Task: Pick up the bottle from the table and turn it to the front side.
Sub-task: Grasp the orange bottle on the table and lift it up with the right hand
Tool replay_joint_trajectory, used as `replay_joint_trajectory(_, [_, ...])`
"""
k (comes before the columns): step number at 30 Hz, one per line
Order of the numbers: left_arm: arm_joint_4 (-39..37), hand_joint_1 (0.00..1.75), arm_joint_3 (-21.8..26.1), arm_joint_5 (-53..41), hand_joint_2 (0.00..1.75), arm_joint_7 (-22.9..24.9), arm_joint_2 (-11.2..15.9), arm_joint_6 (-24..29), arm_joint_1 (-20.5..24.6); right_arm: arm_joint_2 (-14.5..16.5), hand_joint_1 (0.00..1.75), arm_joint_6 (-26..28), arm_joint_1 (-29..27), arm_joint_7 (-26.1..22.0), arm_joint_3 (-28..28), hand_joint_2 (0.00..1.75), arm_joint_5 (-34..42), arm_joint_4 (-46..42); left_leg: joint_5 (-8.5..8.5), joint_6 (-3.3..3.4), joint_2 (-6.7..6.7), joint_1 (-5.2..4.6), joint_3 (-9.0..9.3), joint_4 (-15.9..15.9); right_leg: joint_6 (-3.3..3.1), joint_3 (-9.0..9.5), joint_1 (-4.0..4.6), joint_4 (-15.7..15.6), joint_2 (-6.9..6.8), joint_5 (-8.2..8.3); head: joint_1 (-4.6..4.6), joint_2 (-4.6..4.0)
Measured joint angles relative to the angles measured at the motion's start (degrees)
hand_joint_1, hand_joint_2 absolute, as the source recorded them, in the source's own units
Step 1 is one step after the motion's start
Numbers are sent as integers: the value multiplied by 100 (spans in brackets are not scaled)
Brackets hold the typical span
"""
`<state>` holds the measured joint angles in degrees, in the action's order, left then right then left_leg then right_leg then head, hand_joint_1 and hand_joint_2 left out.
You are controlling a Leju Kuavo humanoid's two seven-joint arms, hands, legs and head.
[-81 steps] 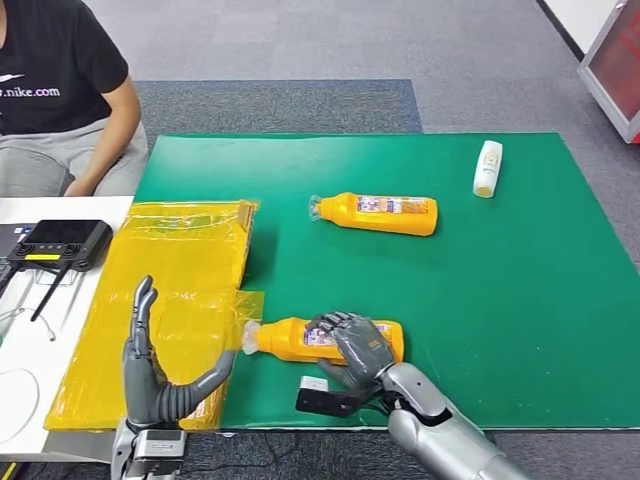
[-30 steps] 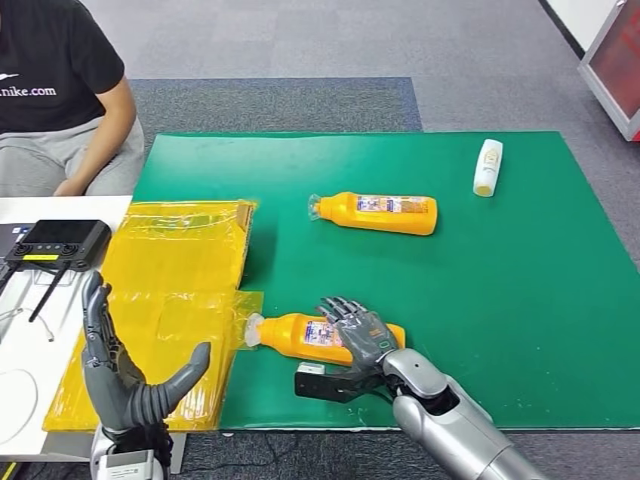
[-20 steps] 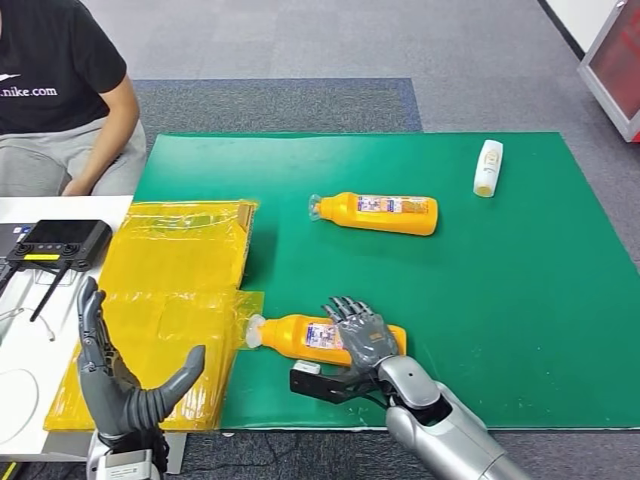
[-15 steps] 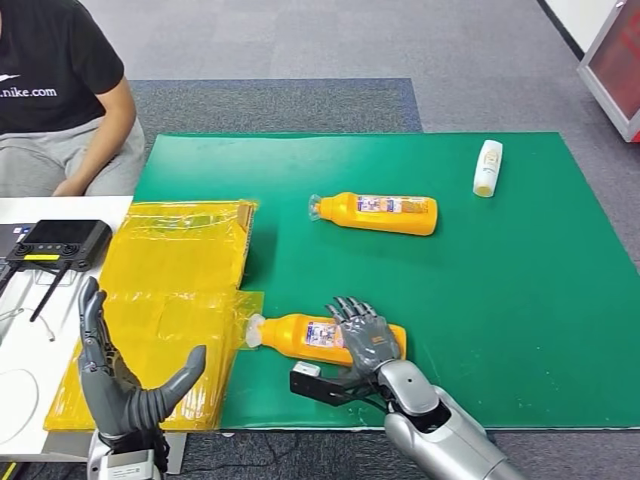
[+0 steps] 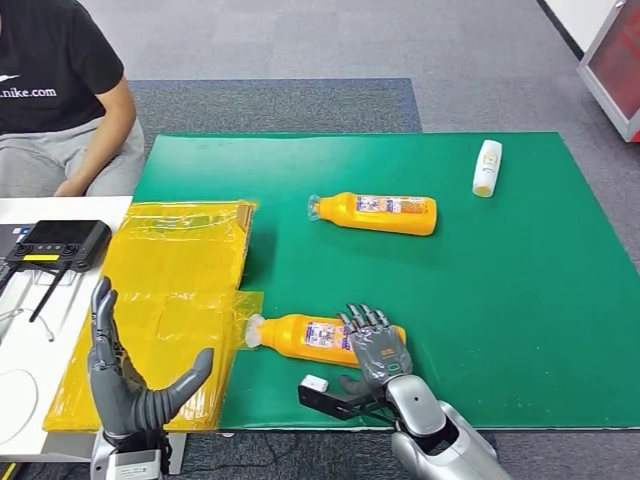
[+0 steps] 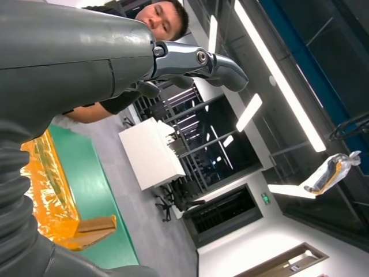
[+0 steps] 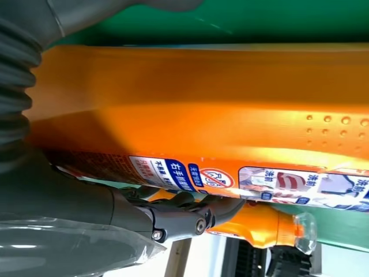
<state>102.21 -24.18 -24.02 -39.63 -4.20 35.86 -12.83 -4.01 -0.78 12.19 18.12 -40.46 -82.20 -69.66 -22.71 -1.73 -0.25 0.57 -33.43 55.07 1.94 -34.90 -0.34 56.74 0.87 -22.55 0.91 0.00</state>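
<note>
An orange bottle (image 5: 302, 335) lies on its side near the front edge of the green mat (image 5: 498, 300), with its clear cap pointing left and a printed label facing up. My right hand (image 5: 377, 347) lies over the bottle's base end with its fingers stretched flat. Its thumb reaches out in front of the bottle, apart from it. In the right wrist view the bottle (image 7: 196, 109) is very close, with a straight finger (image 7: 183, 216) alongside its label. My left hand (image 5: 128, 385) is raised and open above the front left corner, holding nothing; its fingers (image 6: 196, 57) are spread.
A second orange bottle (image 5: 377, 213) lies mid-mat, and a small white bottle (image 5: 487, 167) at the far right. A yellow plastic-wrapped box (image 5: 177, 270) covers the mat's left side. A black controller (image 5: 56, 243) sits on the white table beside a seated person (image 5: 53, 90).
My right hand's fingers have uncurled from the near bottle and slid back toward its base end. The left hand rose, then shifted slightly right. The bottle stays lying flat.
</note>
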Motion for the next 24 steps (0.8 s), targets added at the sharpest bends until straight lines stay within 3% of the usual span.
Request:
replay_joint_trajectory(2, [-10, 0, 6, 2, 175, 0, -15, -15, 3, 3, 175, -10, -12, -84, 19, 175, -45, 2, 0, 0, 0, 0, 1, 0, 0, 0, 0, 0, 0, 0, 1, 0])
replay_joint_trajectory(14, [-25, 0, 22, 33, 175, 0, -41, -12, 58, 7, 175, 335, 31, -372, 126, 175, -149, 214, 2, 1, -1, 0, 3, 0, 1, 5, 0, 0, -1, 1, 1, 0])
replay_joint_trajectory(20, [-25, 0, 25, 73, 175, 0, -43, 52, 66, 37, 175, 1012, -120, -438, 229, 175, -370, 267, 2, 1, -3, 0, -2, 0, 2, 3, 0, 0, -2, 0, 1, 0])
replay_joint_trajectory(24, [-25, 0, 24, 105, 175, 0, -40, 53, 73, 103, 175, 1556, -340, -798, 434, 175, -114, 264, 1, 1, -3, 0, -11, 0, 2, -5, 0, 0, -1, 0, 1, 0])
